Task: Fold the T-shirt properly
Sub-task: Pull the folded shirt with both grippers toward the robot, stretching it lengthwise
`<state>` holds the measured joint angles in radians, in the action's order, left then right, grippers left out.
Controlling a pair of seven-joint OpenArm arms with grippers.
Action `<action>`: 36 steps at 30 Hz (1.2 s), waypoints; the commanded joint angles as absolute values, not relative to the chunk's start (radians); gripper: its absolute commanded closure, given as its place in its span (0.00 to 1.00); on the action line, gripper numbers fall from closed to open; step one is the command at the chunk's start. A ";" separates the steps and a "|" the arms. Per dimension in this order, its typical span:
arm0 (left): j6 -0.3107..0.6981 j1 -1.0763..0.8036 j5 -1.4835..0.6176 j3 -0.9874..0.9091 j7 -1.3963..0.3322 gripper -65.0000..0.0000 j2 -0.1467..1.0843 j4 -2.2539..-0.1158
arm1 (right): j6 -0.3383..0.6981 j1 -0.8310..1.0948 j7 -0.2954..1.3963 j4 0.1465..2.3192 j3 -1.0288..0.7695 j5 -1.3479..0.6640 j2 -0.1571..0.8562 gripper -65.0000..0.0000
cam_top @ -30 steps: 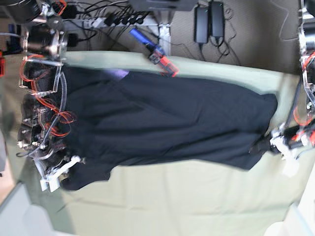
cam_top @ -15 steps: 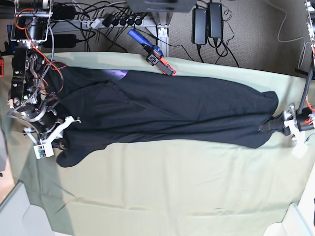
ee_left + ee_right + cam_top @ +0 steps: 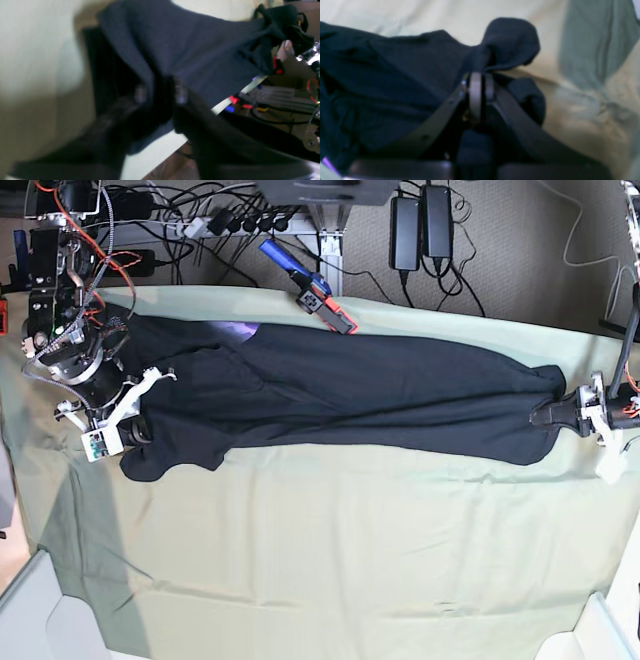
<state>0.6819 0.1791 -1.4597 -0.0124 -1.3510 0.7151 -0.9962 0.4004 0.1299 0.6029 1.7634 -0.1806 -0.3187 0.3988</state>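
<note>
The black T-shirt [image 3: 350, 395] lies stretched in a long band across the pale green table cloth [image 3: 350, 560]. A small purple patch [image 3: 240, 330] shows at its back edge. My right gripper [image 3: 135, 435], at the left of the base view, is shut on a bunched end of the shirt [image 3: 510, 42]; the closed fingers [image 3: 475, 95] pinch the black cloth. My left gripper [image 3: 548, 416], at the right, is partly open and opening at the opposite end. In the left wrist view its fingers [image 3: 180, 93] stand apart around the cloth [image 3: 200, 50], which runs taut away from them.
A blue and red tool [image 3: 312, 288] lies at the table's back edge. Cables, a power strip and black adapters [image 3: 420, 225] sit on the floor behind. White corners [image 3: 600, 635] show at the bottom of the base view.
Both grippers have moved toward the back of the table, carrying the shirt's ends. The shirt's near edge has drawn back, so the band is narrower and straighter.
</note>
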 commanded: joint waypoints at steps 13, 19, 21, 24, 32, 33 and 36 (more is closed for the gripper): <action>0.698 0.190 -1.484 -0.019 -1.317 0.60 0.748 -1.014 | 0.469 0.278 0.630 1.819 -0.186 -0.447 0.404 0.76; 0.698 0.187 -1.484 -0.019 -1.283 0.51 0.748 -1.014 | 0.468 0.311 0.643 1.825 -0.203 -0.453 0.359 0.54; 0.698 0.187 -1.484 -0.019 -1.283 0.51 0.748 -1.014 | 0.468 0.311 0.655 1.847 -0.239 -0.457 0.327 0.54; 0.698 0.188 -1.484 -0.019 -1.282 0.51 0.748 -1.014 | 0.468 0.311 0.705 1.921 -0.330 -0.518 0.278 0.54; 0.698 0.187 -1.484 -0.019 -1.282 0.51 0.748 -1.014 | 0.468 0.308 0.694 2.130 -0.535 -0.602 0.229 0.54; 0.698 0.187 -1.484 -0.019 -1.282 0.51 0.748 -1.014 | 0.469 0.304 0.661 2.127 -0.540 -0.591 0.229 0.57; 0.698 0.188 -1.484 -0.019 -1.281 0.51 0.748 -1.014 | 0.469 0.270 0.626 2.080 -0.528 -0.509 0.230 0.94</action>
